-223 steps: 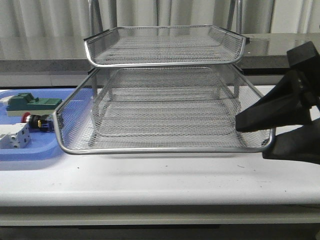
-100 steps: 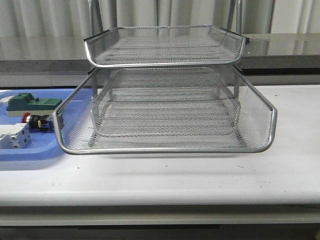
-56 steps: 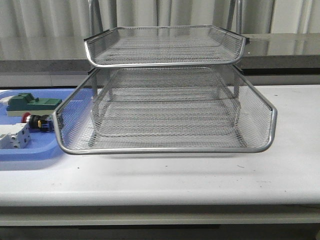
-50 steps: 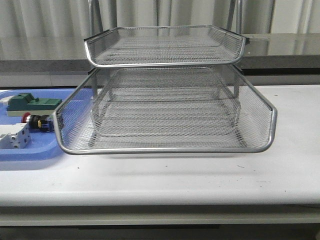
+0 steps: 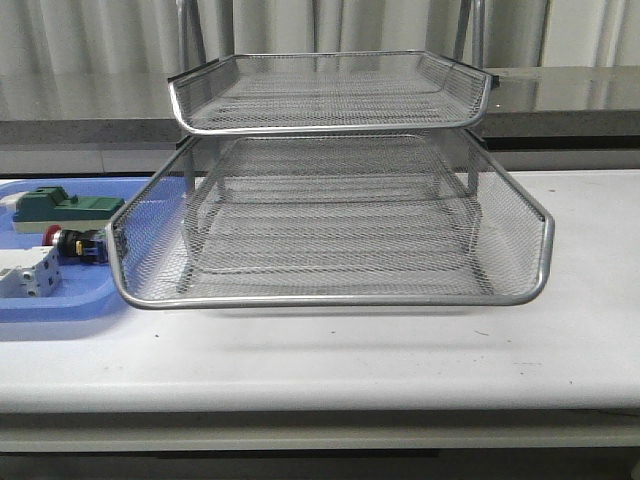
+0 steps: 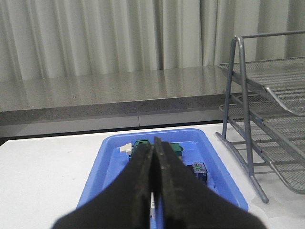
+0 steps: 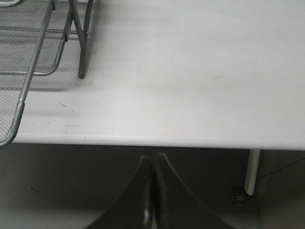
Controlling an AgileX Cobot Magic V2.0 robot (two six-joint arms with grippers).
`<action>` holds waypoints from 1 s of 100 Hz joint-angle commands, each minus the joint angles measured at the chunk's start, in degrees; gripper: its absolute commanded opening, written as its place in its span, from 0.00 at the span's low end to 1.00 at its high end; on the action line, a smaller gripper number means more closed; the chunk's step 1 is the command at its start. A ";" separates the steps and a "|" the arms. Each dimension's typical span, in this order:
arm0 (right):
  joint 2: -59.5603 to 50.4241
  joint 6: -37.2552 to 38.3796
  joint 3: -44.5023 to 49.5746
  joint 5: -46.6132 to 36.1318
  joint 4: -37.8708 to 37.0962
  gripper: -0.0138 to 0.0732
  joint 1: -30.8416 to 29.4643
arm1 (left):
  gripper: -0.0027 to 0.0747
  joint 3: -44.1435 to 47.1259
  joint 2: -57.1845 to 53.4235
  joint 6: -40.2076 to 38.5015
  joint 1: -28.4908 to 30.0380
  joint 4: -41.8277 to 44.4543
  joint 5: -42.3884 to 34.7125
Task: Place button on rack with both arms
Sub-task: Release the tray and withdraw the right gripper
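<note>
The button (image 5: 77, 243) lies sideways, red head pointing left; both claws clenched, gripping nothing.

I note the rack (image 5: 330, 215) fills the middle of the table (image 5: 330, 365), its pulled-out tray overhanging the blue tray (image 5: 60, 300) beside the button (image 5: 75, 243). Bare table lies in front and to the right. Green block (image 5: 60, 207) and white block (image 5: 30, 275) crowd the button.

Only gripper fingers being shown: left gripper (image 6: 153, 157) matte black, rough-textured, tapering blades; right gripper (image 7: 153, 164) black, smoother, curved flaring sides.
</note>
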 commanded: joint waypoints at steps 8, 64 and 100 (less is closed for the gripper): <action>0.04 -0.08 -2.12 -3.03 -0.82 0.08 -0.11 | 0.01 1.95 -1.81 -0.48 0.00 -0.33 -4.33; 0.04 -0.08 -2.12 -3.03 -0.82 0.08 -0.11 | 0.01 1.39 -1.70 -0.48 0.00 -4.65 -6.06; 0.04 -0.08 -2.12 -3.03 -0.82 0.08 -0.11 | 0.01 -12.22 10.87 -0.48 0.00 -9.87 1.94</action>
